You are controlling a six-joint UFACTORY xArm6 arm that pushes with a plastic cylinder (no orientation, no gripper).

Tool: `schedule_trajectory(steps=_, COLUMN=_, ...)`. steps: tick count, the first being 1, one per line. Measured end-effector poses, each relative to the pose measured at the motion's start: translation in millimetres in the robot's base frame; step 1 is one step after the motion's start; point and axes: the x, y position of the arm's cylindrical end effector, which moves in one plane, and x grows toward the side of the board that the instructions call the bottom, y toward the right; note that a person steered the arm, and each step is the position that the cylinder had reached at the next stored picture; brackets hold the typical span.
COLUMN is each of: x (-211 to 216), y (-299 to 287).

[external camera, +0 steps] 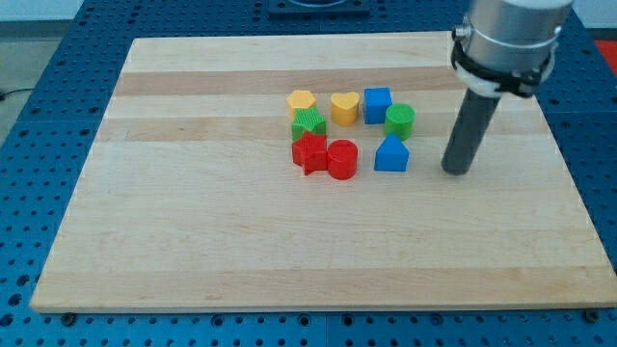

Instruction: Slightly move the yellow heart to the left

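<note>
The yellow heart (344, 107) lies near the middle of the wooden board, between a yellow hexagon-like block (302, 101) on its left and a blue cube (377, 103) on its right. My tip (457, 172) rests on the board well to the right of the cluster, right of the blue triangle (390, 154) and below-right of the green cylinder (400, 120). It touches no block.
A green star-like block (308, 122), a red star (309, 152) and a red cylinder (342, 159) sit below the yellow blocks. The wooden board (193, 212) lies on a blue perforated table (39, 116).
</note>
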Motion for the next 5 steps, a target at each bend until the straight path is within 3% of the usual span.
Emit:
schedule_trajectory(steps=3, x=-43.2, y=-65.3)
schedule_trajectory(steps=5, x=-42.6, y=-104.0)
